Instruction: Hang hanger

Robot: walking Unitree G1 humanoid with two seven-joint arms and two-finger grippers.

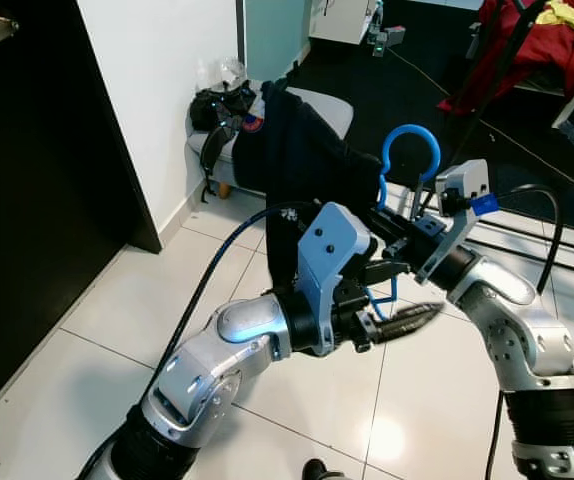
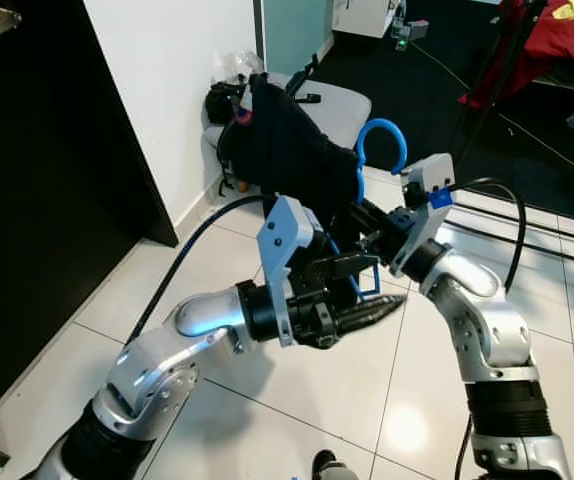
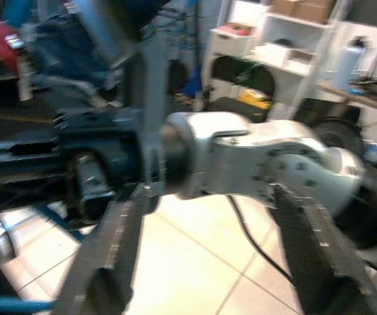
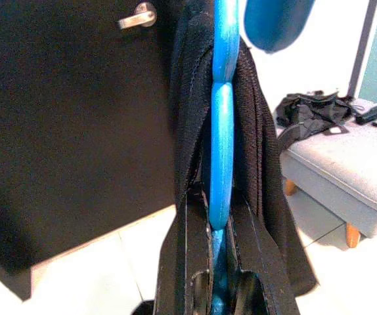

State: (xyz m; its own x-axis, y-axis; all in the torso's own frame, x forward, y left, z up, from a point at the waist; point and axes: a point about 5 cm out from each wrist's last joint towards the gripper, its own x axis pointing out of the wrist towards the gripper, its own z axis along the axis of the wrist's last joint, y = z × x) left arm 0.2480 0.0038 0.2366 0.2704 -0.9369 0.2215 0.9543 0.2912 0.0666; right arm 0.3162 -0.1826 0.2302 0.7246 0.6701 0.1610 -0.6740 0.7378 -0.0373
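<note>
Left eye view: the right hand is clamped on a blue plastic hanger just below its hook, which curls up free above the fingers. A dark garment drapes from the hanger, hanging over the white tiled floor. The left hand sits just under the right one, its fingers spread wide and gripping nothing.

Right eye view: the same layout; the hanger is carried in the air, near a grey seat and beside a black door.

Left wrist view: two ribbed black fingers frame the right arm's silver wrist; a strip of blue shows low at the edge, clear of the pads.

Right wrist view: the hanger runs edge-on between the pads, smooth and glossy, with soft woven cloth folded on both sides.

The hanger looks light and stiff, though slick, so it may twist in the grip. The cloth is limp and adds swinging weight. The neck below the hook seems the best hold, leaving the hook open for a rail.
</note>
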